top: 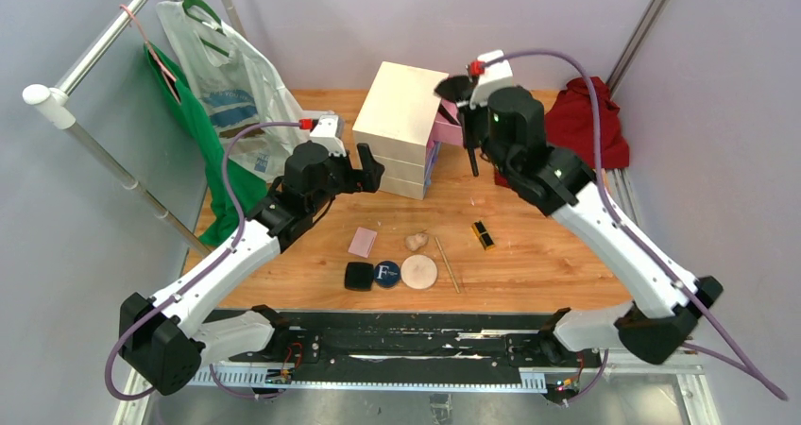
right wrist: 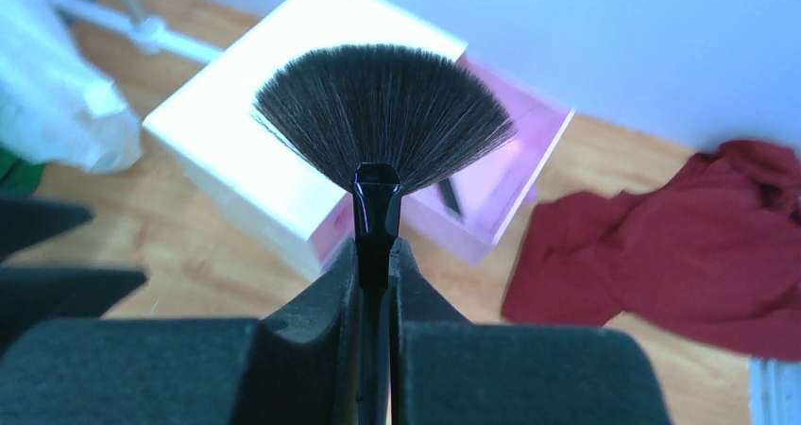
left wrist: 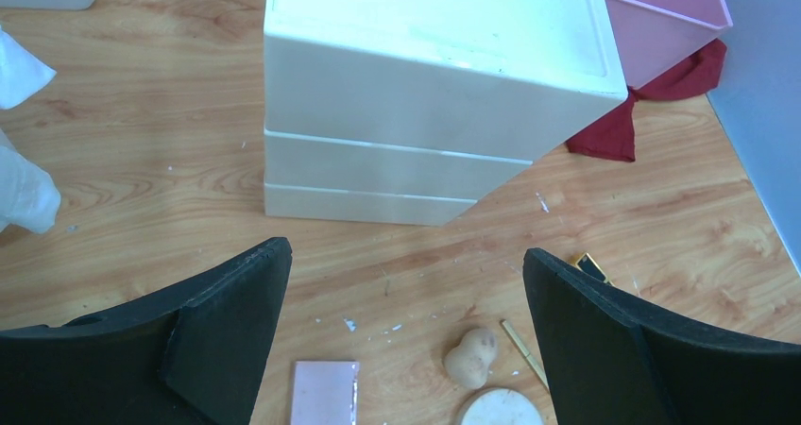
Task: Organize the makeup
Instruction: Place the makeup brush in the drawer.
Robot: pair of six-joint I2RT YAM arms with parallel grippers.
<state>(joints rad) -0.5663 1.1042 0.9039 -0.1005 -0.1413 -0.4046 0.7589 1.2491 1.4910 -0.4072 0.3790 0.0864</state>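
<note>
Right gripper is clamped on the brush, pinching its black handle, with the fan of bristles spread just past the fingertips. Beyond the bristles sits the chest, its pink drawer pulled out and lying ahead and a little to the right of the gripper. A red cloth is heaped off to the gripper's right.

Left gripper hangs with jaws wide apart and nothing between them. The chest's closed side stands straight ahead of its fingers. Nearer in, between the fingers, lie the pink square, the sponge and the puff on the table. A pencil and the lipstick lie just beside its right finger. In the top view the black compact and navy compact lie below this gripper, next to the puff
</note>
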